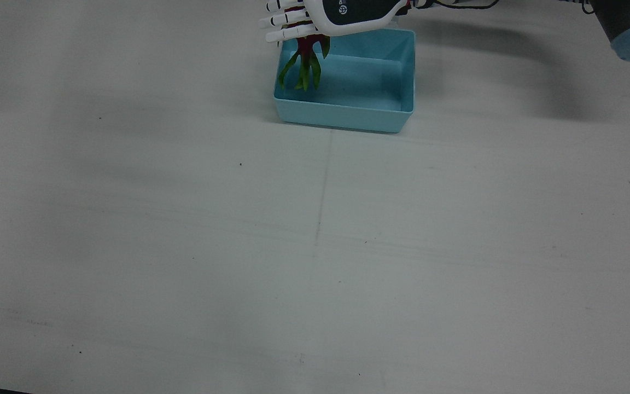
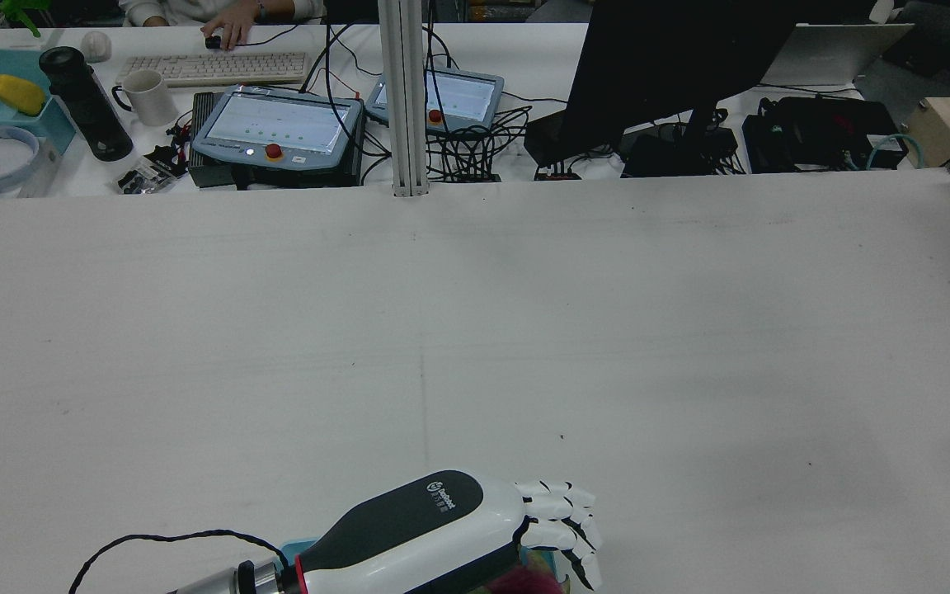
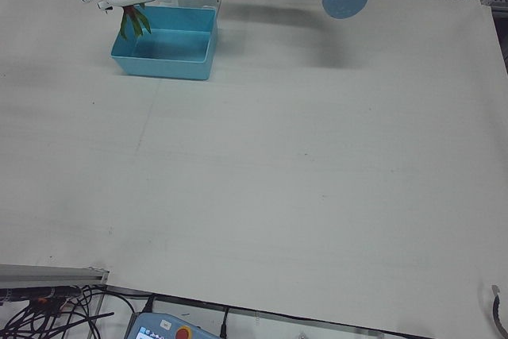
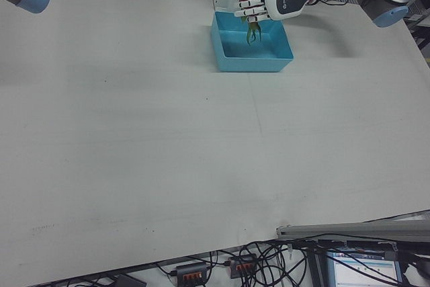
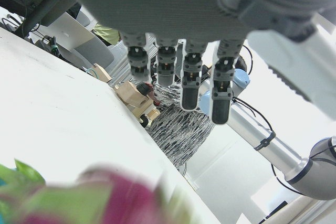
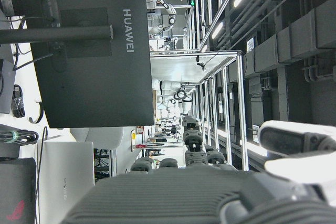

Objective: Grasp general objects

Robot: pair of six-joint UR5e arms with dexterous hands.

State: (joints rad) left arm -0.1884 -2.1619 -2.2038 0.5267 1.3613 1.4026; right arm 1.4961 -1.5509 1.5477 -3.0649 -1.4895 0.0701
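The surface is one broad, matte, off-white sheet with faint scuffs and a thin seam line running away from below the left hand.

One bin sits on it, directly beneath the left hand: a rectangular, open-topped tub of smooth light-blue plastic with thin walls that taper slightly inward toward the floor.

The left hand has a glossy white shell with a dark grey back panel bearing a small round logo. Its segmented white fingers are open and clear of the task object, so the hand is letting it go above the far-left corner of the bin as the front view shows it.

One dragon fruit is the object being released. Its magenta body is mostly hidden under the palm; several long, narrow green leaf-like scales hang down from below the fingers into the bin opening. Whether the scale tips touch the bin floor cannot be determined.

The right hand appears only in its own camera, as a ribbed dark grey palm with finger segments raised. It is spread open.
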